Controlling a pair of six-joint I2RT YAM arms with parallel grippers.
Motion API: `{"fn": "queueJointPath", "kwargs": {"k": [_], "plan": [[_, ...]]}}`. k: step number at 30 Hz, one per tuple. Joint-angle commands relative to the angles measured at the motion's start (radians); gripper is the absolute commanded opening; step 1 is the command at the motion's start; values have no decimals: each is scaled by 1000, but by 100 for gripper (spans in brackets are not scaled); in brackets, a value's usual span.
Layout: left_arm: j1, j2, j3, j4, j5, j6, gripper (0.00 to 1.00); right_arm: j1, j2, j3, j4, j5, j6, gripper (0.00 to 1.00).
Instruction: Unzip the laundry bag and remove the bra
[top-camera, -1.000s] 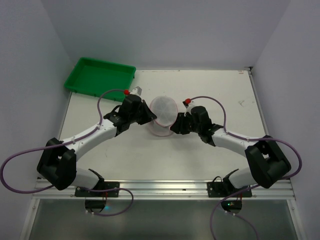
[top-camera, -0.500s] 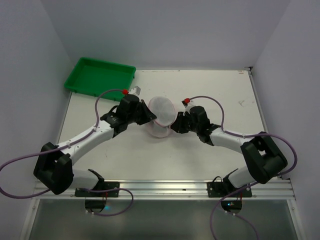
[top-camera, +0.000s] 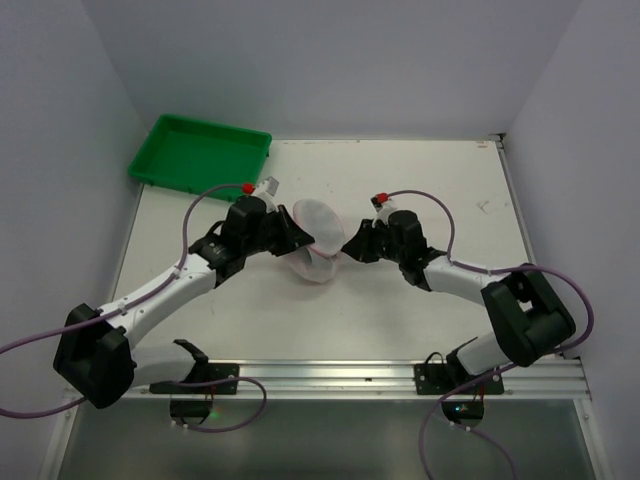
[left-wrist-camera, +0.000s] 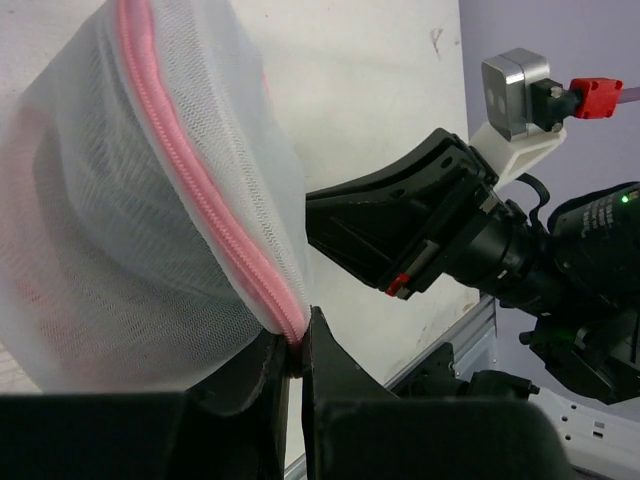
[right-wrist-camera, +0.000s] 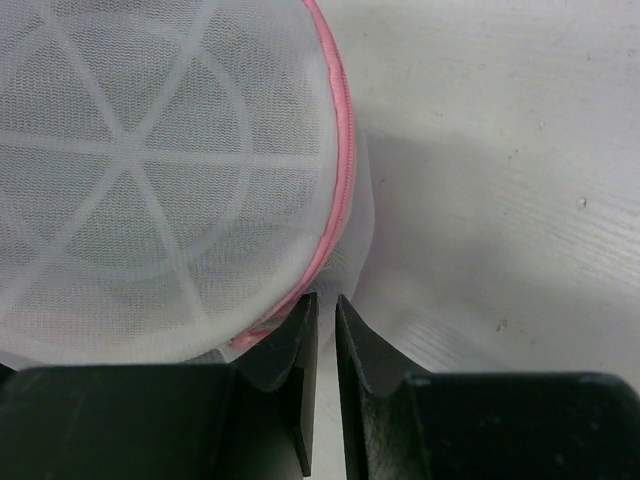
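Over the last second the laundry bag (top-camera: 315, 242) has stayed tipped on edge near the middle of the table (top-camera: 430, 180), raised between your two arms. Your left tool (left-wrist-camera: 295, 350) is clamped tight on the pink zipper (left-wrist-camera: 190, 190) at its lower end. Your right tool (right-wrist-camera: 325, 315) is closed to a sliver beside the thin mesh just under the rim, with nothing between its fingers. You now seem to have a hold with your left tool only, and the zipper teeth run unbroken in both wrist views, so the unzipping looks not yet begun. The bra cannot be made out clearly through the mesh.
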Motion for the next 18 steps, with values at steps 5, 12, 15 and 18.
{"fn": "queueJointPath", "kwargs": {"k": [5, 12, 15, 18], "plan": [[44, -51, -18, 163, 43, 29, 0, -12, -82, -36, 29, -85, -13, 17], [52, -16, 3, 174, 66, 44, 0, -11, -280, -64, -56, -59, -65, 25], [53, -19, 14, 154, 66, 67, 0, -11, -321, -42, -76, -55, -97, 26], [53, -19, 26, 138, 69, 86, 0, -11, -324, -21, -78, -57, -114, 26]]}}
